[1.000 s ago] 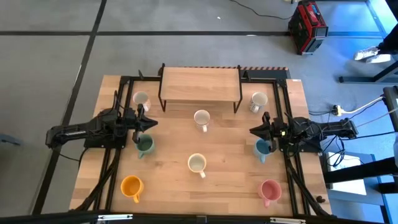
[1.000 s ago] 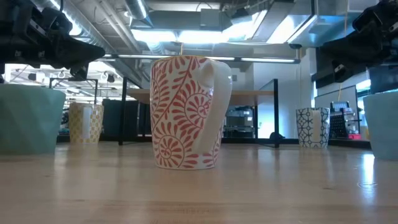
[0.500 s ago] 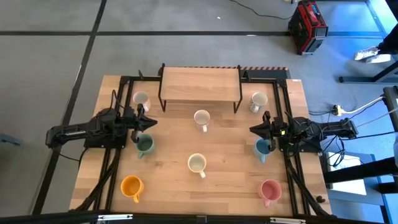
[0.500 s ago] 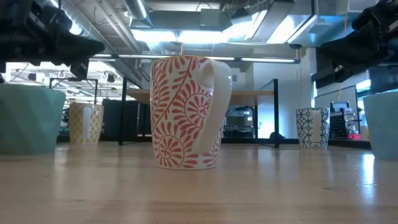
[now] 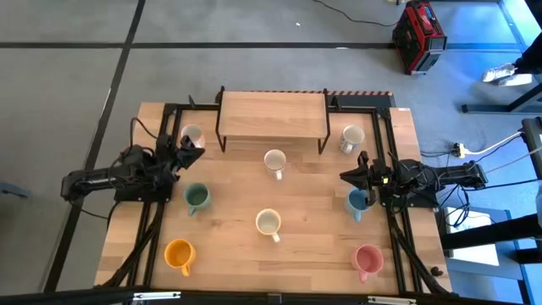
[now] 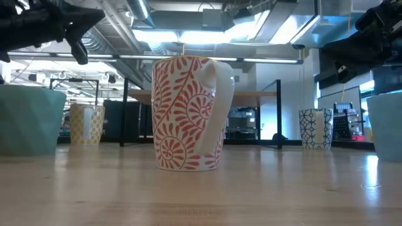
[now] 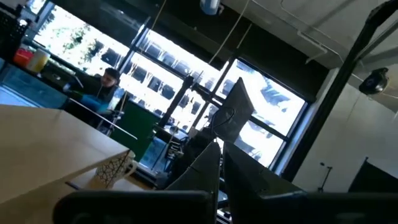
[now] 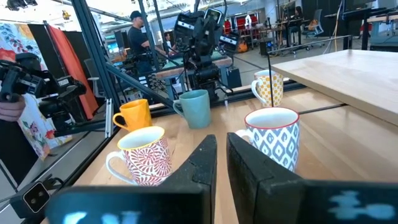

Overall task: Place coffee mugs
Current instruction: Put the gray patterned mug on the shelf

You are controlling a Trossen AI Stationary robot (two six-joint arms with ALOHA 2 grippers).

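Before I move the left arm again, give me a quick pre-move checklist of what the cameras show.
1. Left claw shut and empty: ok.
2. Left claw clear of the green mug: ok; it sits near the back-left white mug.
3. Contact with that mug: none.
4. Right claw empty, beside the light blue mug: ok.
5. Wooden shelf top free of mugs: ok.
6. All eight mugs upright: ok.

hand [image 7: 221,163]: lower centre, dark fingers pressed together, tilted upward
mug [image 7: 113,169]: lower left, patterned, beyond surface [image 7: 43,140] edge
person [image 7: 106,81]: left, beyond surface
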